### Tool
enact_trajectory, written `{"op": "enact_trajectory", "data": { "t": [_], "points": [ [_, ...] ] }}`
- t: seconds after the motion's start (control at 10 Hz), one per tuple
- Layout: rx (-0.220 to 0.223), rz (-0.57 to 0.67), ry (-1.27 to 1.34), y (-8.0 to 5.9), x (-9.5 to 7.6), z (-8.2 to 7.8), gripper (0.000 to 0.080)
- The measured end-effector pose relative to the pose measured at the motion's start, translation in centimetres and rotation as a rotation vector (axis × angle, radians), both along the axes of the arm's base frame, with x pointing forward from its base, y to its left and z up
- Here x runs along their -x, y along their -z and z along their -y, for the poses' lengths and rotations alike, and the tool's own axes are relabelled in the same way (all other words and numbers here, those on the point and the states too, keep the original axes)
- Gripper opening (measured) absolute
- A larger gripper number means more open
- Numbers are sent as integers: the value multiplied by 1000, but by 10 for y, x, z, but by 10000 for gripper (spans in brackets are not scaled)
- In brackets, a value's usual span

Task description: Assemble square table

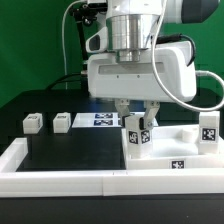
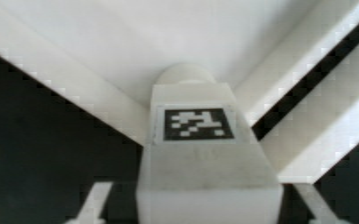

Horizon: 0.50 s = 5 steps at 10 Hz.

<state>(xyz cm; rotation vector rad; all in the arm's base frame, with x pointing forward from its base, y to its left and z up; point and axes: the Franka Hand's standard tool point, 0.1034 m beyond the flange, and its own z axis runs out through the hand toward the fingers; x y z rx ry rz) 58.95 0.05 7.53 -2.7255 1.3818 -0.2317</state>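
Note:
The square tabletop (image 1: 172, 150) lies at the exterior view's right, with tags on its edges. My gripper (image 1: 137, 124) is shut on a white tagged leg (image 1: 136, 136) and holds it upright at the tabletop's near left corner. In the wrist view that leg (image 2: 199, 125) fills the middle between my fingers (image 2: 99, 203), with the white tabletop (image 2: 140, 40) behind it. Another leg (image 1: 208, 132) stands upright at the tabletop's right side. Two more legs (image 1: 32, 122) (image 1: 62, 121) lie on the black table at the left.
The marker board (image 1: 103, 119) lies flat behind the gripper. A long white rail (image 1: 60, 172) borders the black surface along the front and left. Cables hang behind the arm at the back.

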Motion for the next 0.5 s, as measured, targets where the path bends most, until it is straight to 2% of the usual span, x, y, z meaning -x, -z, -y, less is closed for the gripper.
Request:
{"op": "enact_trajectory", "data": {
  "t": [0.3, 0.5],
  "points": [
    [-51, -3, 286, 0, 1, 0, 294],
    [-84, -15, 489, 0, 2, -6, 294]
  ]
}}
